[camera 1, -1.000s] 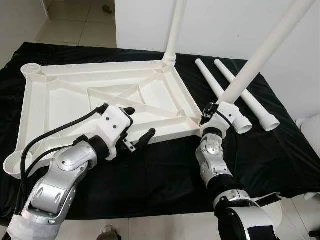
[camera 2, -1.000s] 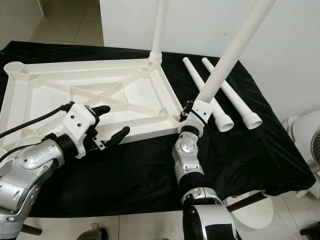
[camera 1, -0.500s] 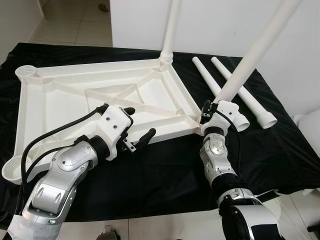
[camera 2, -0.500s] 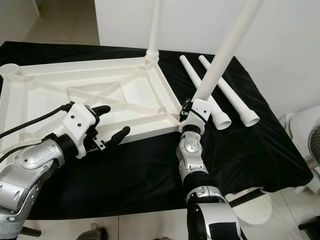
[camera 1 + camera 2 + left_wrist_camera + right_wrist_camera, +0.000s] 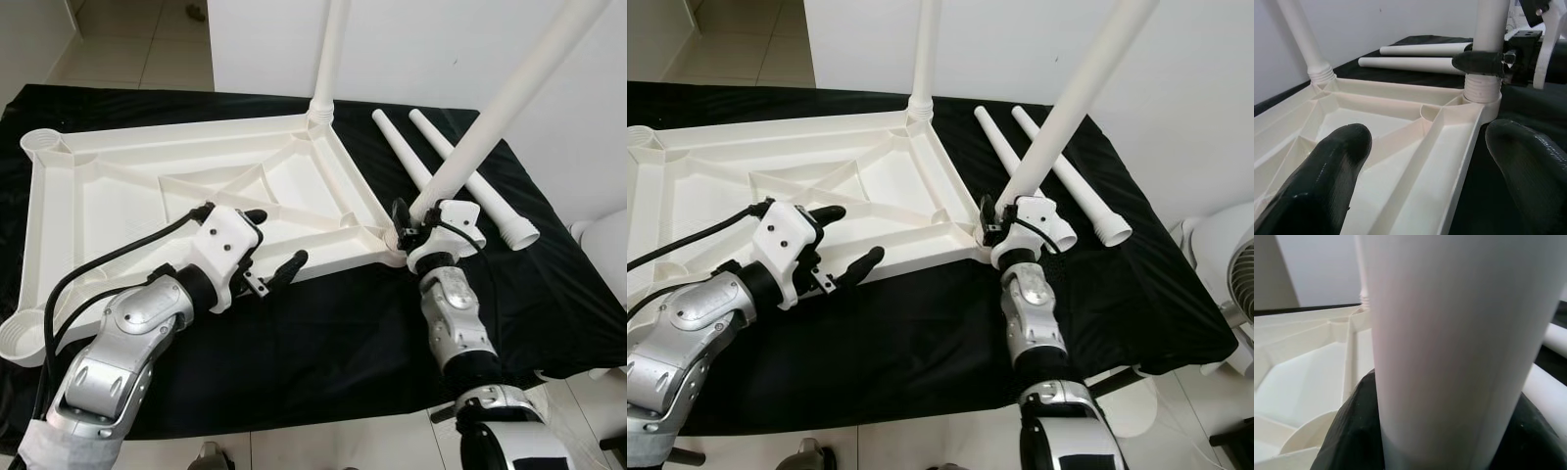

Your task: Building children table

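The white tabletop (image 5: 118,186) lies upside down on a black cloth. One white leg (image 5: 326,59) stands upright in its far right corner. My right gripper (image 5: 416,227) is shut on a second leg (image 5: 490,117) near its threaded base, and holds it tilted at the near right corner socket (image 5: 1481,100). In the right wrist view this leg (image 5: 1444,342) stands between the dark fingers (image 5: 1352,431). My left gripper (image 5: 274,238) is open, with its fingers (image 5: 1327,166) astride the tabletop's near rim. Two loose legs (image 5: 402,147) (image 5: 470,181) lie on the cloth at the right.
The black cloth (image 5: 323,333) covers the whole low surface, with its front edge close to me. A white wall rises behind. A white fan-like object (image 5: 1225,255) stands at the right. Tiled floor (image 5: 137,39) shows at the far left.
My right forearm has swung to the right, and the held leg's base has come closer to the corner socket. The left gripper has kept its place. The camera has shifted a little.
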Tool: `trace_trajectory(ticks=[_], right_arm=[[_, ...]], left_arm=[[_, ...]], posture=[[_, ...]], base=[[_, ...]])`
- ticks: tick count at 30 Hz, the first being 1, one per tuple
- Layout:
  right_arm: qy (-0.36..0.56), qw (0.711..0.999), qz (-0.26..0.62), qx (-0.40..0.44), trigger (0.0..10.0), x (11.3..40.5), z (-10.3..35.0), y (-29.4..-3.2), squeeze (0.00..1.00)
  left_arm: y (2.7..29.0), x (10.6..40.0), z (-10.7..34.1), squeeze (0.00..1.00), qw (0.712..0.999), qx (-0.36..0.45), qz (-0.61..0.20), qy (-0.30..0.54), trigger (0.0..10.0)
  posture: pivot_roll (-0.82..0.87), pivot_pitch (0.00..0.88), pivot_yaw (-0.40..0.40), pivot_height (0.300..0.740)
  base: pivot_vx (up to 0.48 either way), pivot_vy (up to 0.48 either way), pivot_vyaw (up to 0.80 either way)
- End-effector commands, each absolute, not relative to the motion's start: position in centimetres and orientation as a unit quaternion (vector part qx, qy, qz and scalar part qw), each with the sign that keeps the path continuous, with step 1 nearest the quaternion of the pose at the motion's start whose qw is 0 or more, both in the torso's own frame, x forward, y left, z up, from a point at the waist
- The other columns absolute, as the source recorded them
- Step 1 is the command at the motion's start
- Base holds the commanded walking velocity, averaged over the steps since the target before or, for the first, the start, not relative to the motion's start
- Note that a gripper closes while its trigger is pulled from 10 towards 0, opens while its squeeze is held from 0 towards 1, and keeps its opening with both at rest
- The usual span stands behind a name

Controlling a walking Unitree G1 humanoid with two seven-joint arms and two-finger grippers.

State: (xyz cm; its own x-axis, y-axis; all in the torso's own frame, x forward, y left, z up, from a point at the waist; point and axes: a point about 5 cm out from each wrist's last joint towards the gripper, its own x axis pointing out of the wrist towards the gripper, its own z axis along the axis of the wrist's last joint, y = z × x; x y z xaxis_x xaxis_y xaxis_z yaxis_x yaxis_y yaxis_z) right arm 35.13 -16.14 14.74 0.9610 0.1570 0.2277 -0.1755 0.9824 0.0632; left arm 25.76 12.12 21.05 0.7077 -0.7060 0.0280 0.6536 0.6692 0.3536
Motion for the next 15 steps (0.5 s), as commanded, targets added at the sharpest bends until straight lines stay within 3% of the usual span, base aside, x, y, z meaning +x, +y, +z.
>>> trace_trajectory(ticks=[1, 5, 15], right_arm=[[-0.062, 0.992, 0.103, 0.041, 10.0, 34.4, 12.5, -16.2, 0.0], [-0.061, 0.989, 0.13, 0.041, 10.0, 34.3, 12.7, -16.3, 0.0], [-0.138, 0.968, 0.211, 0.014, 10.0, 34.3, 18.8, -16.9, 0.0]], left_arm=[[11.9, 25.7, 20.8, 0.0, 0.907, 0.158, -0.381, -0.079, 10.0], [11.8, 25.7, 20.8, 0.0, 0.907, 0.158, -0.383, -0.079, 10.0], [11.9, 26.0, 20.8, 0.0, 0.905, 0.159, -0.386, -0.077, 10.0]], posture=[[0.09, 0.079, -0.092, 0.74], [0.09, 0.076, -0.09, 0.74], [0.09, 0.077, -0.09, 0.74]], base=[[0.0, 0.0, 0.0], [0.0, 0.0, 0.0], [0.0, 0.0, 0.0]])
